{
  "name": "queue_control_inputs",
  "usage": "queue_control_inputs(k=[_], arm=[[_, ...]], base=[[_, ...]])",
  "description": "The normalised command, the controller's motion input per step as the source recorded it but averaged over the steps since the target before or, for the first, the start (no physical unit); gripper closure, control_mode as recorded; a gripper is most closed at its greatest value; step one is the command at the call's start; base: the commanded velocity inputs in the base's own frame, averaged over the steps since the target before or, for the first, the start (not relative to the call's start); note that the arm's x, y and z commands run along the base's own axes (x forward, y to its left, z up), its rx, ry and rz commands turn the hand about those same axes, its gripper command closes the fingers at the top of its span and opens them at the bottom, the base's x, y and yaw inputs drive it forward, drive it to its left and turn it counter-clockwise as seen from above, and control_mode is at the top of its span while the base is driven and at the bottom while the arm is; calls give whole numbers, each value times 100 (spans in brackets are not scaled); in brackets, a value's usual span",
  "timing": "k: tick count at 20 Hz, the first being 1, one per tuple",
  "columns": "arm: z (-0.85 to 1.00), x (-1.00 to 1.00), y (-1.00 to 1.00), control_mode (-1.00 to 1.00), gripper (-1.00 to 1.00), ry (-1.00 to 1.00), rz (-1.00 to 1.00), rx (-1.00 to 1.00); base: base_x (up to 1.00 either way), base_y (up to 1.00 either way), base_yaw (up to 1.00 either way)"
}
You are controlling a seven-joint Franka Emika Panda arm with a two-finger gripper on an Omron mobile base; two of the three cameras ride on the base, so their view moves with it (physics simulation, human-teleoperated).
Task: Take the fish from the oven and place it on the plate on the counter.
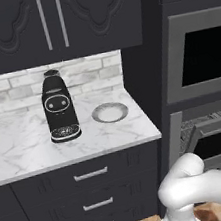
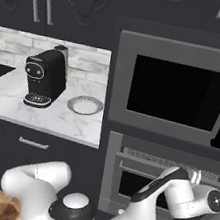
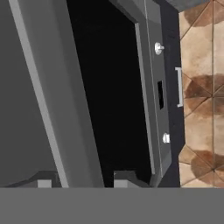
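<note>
1. Hand view: pincer (image 3: 83, 177) close against the oven (image 3: 109, 87) door; whether it is released or clenched, I cannot tell.
2. Fish presumably inside, hidden; probably light, slippery, soft, so best taken across mid-body.
3. Farther off, plate (image 1: 110, 112) waits on the surface (image 1: 32, 145), beside a coffee machine (image 1: 59, 108).

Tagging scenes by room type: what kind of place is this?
A home kitchen, rendered: a built-in wall oven with its door partly down, a marble-look counter over dark drawers, and a coffee machine beside a small plate.
</note>
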Motion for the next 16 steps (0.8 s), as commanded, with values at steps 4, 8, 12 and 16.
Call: queue_control_inputs(k=[4,8,12,16], arm=[[-86,-89,0,-100,100,9,0,0],[-84,-94,-2,-100,100,9,0,0],[-78,-90,-1,-100,100,12,0,0],[-75,-91,-2,-100,100,12,0,0]], base=[[0,0,0],[0,0,0],[0,0,0],[0,0,0]])
